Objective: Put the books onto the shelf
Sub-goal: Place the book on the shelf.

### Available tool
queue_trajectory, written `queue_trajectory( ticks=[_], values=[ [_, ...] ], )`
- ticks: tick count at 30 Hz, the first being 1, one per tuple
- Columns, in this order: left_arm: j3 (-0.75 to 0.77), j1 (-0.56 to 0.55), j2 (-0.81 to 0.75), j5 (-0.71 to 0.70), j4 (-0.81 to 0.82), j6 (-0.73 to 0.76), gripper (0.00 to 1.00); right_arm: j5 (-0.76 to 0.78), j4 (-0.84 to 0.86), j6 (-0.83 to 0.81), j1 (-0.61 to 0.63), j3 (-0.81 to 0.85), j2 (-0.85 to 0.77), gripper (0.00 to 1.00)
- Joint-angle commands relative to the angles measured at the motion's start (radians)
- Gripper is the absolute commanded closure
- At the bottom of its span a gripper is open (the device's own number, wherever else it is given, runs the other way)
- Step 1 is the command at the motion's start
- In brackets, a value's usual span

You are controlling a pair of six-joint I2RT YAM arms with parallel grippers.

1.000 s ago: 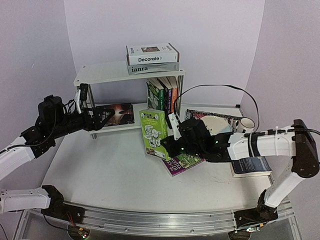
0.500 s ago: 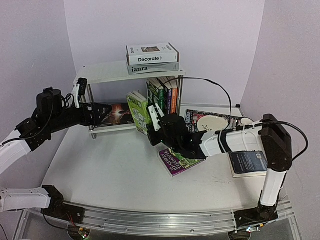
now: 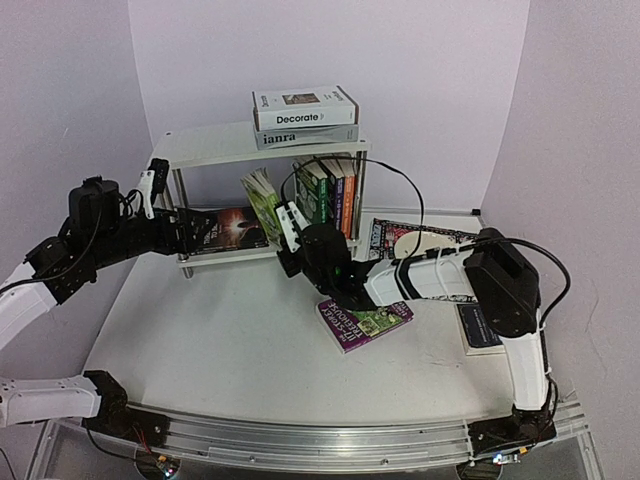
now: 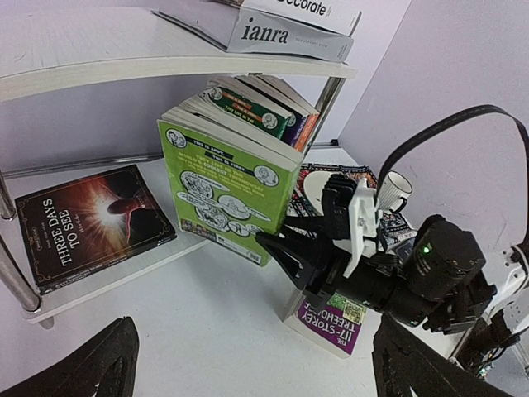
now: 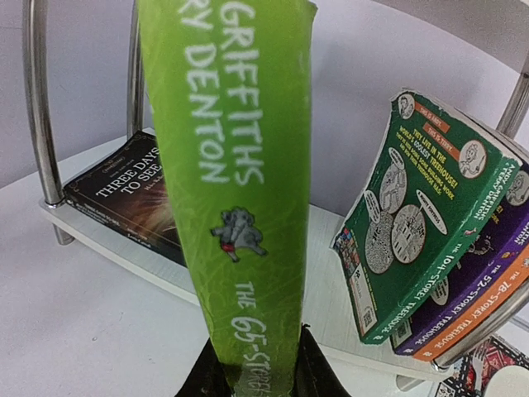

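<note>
Mid-frame, the right gripper (image 5: 256, 374) jaws clamp the green book (image 5: 231, 165) upright — ready to slot into the shelf (image 3: 210, 148) beside its row; left gripper (image 3: 183, 228) jaws gape, empty.

The "Decorate" book (image 3: 303, 107) lay on the "ianra" book (image 3: 300, 136) atop the shelf (image 3: 200, 147). On the lower tier, "Three Days to See" (image 3: 232, 228) lay flat at left, a leaning row of books (image 3: 330, 190) stood at right, and the upright paperback (image 3: 262, 200) stood between them. A Treehouse paperback (image 3: 362, 322) lay on the worktop (image 3: 220, 330) in front.
</note>
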Motion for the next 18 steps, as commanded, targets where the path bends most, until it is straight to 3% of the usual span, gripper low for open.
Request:
queue_trajectory(
  ticks=[1, 11, 18],
  values=[
    [0.051, 0.002, -0.003, -0.027, -0.008, 0.025, 0.0, 0.036, 0.206, -0.022, -0.041, 0.121, 0.038, 1.0],
    [0.066, 0.002, 0.027, -0.035, -0.013, 0.021, 0.0, 0.008, 0.235, 0.065, -0.114, 0.22, 0.157, 1.0],
    [0.078, 0.002, 0.057, -0.026, -0.011, 0.015, 0.0, 0.074, 0.251, 0.128, -0.139, 0.311, 0.244, 1.0]
  ],
)
